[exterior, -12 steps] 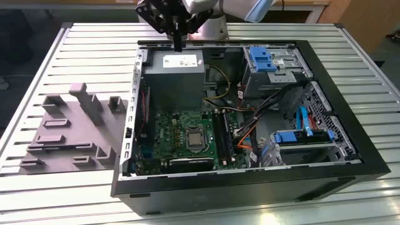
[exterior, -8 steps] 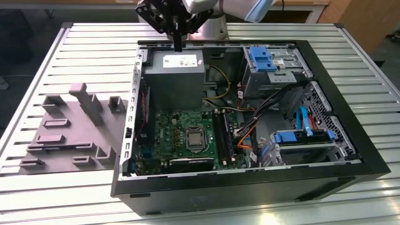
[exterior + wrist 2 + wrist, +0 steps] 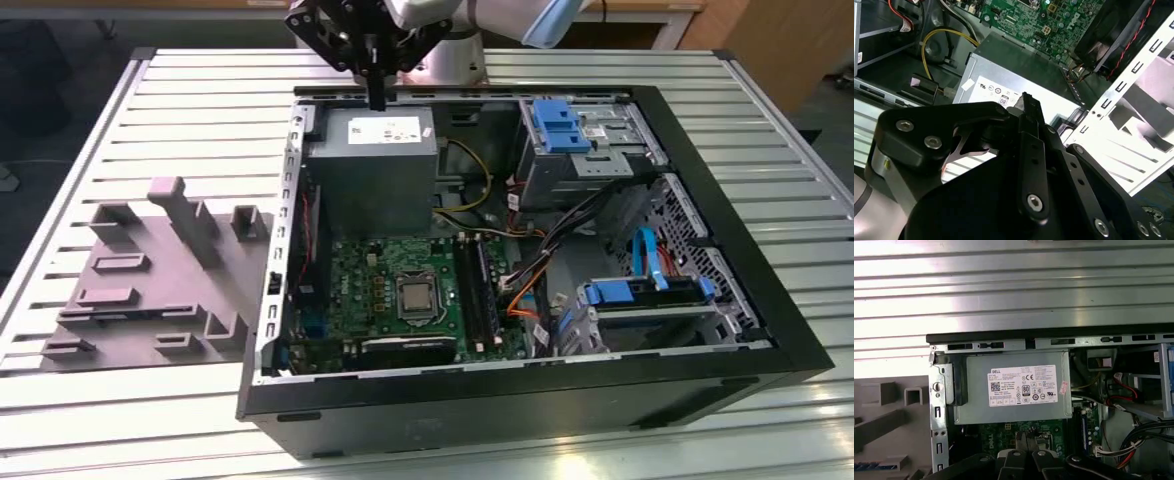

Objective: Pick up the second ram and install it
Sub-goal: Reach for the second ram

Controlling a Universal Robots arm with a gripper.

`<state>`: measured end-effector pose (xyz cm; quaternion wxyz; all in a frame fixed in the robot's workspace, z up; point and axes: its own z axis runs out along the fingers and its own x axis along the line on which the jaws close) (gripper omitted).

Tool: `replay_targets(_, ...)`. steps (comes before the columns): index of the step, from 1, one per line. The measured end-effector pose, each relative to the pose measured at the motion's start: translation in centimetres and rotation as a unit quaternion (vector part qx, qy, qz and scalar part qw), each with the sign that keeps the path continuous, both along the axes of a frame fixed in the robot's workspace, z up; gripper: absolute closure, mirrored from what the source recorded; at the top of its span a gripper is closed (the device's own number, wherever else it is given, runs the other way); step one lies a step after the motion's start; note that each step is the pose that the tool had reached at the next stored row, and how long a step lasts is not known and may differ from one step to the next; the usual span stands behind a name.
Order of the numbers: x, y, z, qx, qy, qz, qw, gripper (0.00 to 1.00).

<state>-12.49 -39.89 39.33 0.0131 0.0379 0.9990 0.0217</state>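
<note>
In the exterior view the tool (image 3: 378, 100) hangs high over the far end of the open computer case (image 3: 507, 400), just above the grey power supply (image 3: 371, 160). Its fingers are clenched into one narrow dark bar and nothing can be seen between them. The pale grey tray (image 3: 147, 290) lies on the table (image 3: 214, 90) to the exterior view's left of the case, and I can make out a dark stick in its long holder. A long dark strip stands in the memory slots just to the exterior view's right of the silver processor (image 3: 418, 297). I take this for a ram (image 3: 477, 290) already installed, though I cannot tell one stick from two there. In the second wrist view the tool (image 3: 1026, 100) shows its fingers pressed together and empty, pointing at the labelled top of the power supply with the green motherboard (image 3: 1054, 20) beyond. In the first wrist view the tool (image 3: 1025, 436) sits over the edge where power supply meets board. Judging by this, the tool is parked clear of the work rather than carrying. Any move from here calls for clearing the power supply and the case rim.
</note>
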Motion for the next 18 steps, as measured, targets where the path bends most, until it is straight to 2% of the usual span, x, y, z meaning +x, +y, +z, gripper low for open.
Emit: replay_targets(18, -0.87, 0.0, 0.0, 0.0, 0.0, 0.0, 1.0, 0.89)
